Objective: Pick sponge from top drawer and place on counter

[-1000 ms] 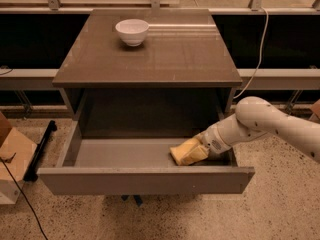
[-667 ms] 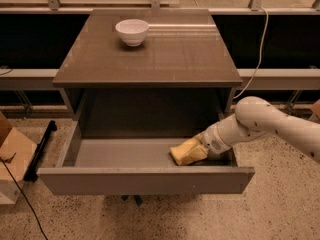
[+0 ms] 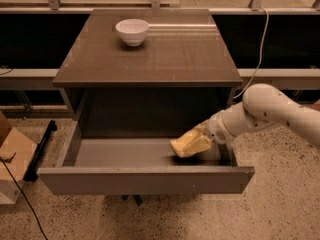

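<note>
Drawer [image 3: 145,180] is pulled fully out of the cabinet, grey inside visible, plain front panel facing the camera. Gripper [image 3: 196,140] is inside the drawer at its right end, near the right wall, reaching in from the right on the white arm [image 3: 265,111]. Fingers [image 3: 202,133] are clenched on the sponge [image 3: 184,148]; both are pale yellow and blend together, so the exact contact edge is hard to separate. The sponge sticks out to the left and down from the gripper, tilted. A dark shadow lies on the drawer floor under it. It is well inside the drawer, below the level of the surface [image 3: 165,59].

The surface, the cabinet's glossy grey-brown top, holds a white bowl [image 3: 132,31] upright near the back left, well apart from the gripper.

A cardboard box [image 3: 12,159] sits on the speckled floor [image 3: 280,204] left of the cabinet. A white cable [image 3: 260,49] hangs behind the cabinet on the right.
</note>
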Robot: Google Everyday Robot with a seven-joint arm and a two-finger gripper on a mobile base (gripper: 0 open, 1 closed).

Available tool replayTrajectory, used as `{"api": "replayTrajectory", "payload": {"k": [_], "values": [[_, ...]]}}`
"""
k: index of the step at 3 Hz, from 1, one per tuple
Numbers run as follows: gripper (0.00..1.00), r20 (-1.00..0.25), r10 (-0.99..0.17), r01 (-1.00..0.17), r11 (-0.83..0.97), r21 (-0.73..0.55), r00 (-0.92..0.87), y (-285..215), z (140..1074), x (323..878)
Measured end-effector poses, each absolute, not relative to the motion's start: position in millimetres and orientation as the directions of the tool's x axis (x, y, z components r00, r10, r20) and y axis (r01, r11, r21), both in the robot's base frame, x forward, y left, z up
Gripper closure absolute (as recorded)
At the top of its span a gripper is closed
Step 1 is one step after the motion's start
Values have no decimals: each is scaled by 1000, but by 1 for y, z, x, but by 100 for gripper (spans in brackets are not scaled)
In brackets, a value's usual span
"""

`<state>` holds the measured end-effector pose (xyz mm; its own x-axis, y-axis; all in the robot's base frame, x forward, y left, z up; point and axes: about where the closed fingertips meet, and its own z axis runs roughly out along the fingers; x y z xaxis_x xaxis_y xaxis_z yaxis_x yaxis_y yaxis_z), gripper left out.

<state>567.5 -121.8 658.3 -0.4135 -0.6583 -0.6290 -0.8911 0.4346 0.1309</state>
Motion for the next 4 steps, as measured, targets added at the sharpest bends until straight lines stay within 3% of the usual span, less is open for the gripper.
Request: {"api": "replayTrajectory", "payload": {"k": [2,4], "values": [[100,-769,-607,-940,340,-25,-199,-124,805,580],[100,-811,-577,-909,382,-169,-92,-139,925,622]]}}
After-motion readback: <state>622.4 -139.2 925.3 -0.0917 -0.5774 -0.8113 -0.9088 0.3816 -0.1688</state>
